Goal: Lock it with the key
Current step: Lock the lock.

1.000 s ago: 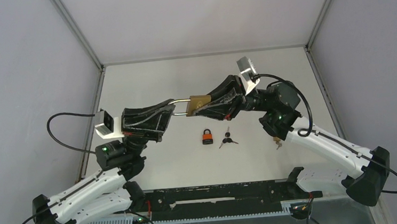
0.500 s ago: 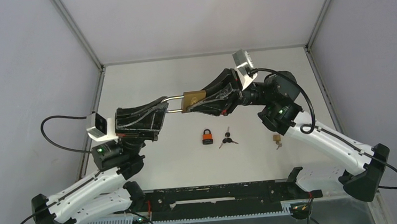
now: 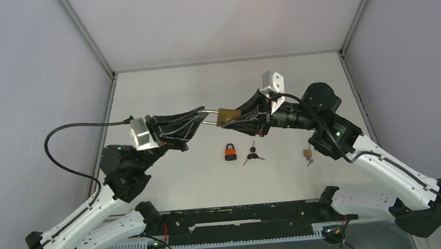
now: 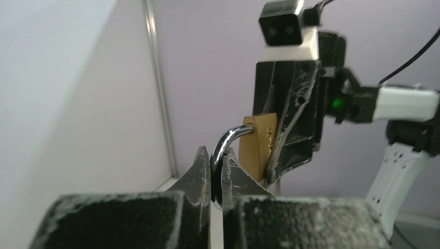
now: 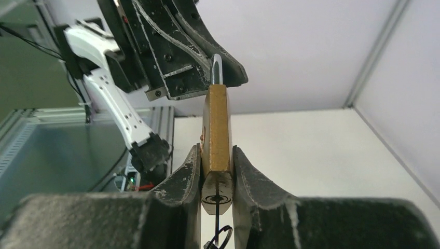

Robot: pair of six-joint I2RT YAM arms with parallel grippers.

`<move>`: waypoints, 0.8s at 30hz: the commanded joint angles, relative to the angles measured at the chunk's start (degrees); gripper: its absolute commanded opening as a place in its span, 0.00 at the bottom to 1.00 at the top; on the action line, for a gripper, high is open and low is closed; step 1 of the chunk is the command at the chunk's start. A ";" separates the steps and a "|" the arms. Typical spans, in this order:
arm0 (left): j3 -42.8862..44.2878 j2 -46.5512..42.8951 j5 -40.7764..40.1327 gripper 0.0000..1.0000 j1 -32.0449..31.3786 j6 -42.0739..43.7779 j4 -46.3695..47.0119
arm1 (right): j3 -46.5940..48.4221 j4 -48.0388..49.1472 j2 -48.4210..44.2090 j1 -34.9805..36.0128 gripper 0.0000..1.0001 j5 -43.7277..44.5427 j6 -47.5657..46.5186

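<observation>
Plainly, the brass padlock (image 3: 227, 114) hung in the air behind the orange lock (image 3: 230, 151), clear of the surface (image 3: 167, 87) and gripped from both sides. The left fingers (image 4: 206, 174) were pinched narrow on the silver shackle (image 4: 228, 140), one finger on each side of the bar. The right fingers (image 5: 194, 171) were clamped on the flat faces of the padlock's body, with its keyhole (image 5: 216, 198) facing the right wrist camera between them. In that view a thin dark line ran down from the keyhole, but what it was could not be told. From above, the padlock lay roughly level, shackle toward the left arm and body toward the right. On the surface, the keys (image 3: 253, 154) lay just right of the orange lock, apart from it. A small lock (image 3: 307, 153) sat farther right of the orange lock, well away.
</observation>
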 commanded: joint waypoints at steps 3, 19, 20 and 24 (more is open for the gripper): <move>-3.46 6.29 19.40 0.00 -2.92 1.14 -36.80 | -1.29 -0.06 3.65 2.48 0.00 8.70 -4.77; -8.19 5.13 14.37 0.00 -7.75 -8.62 -12.54 | -4.66 14.75 8.12 0.63 0.00 9.06 6.24; -8.05 4.90 14.41 0.00 -7.75 -9.45 -11.17 | -5.18 15.45 8.38 0.51 0.00 8.15 6.72; -7.78 3.70 17.43 0.00 -8.62 -8.94 -9.13 | -5.87 17.00 10.08 -2.58 0.00 -2.10 8.85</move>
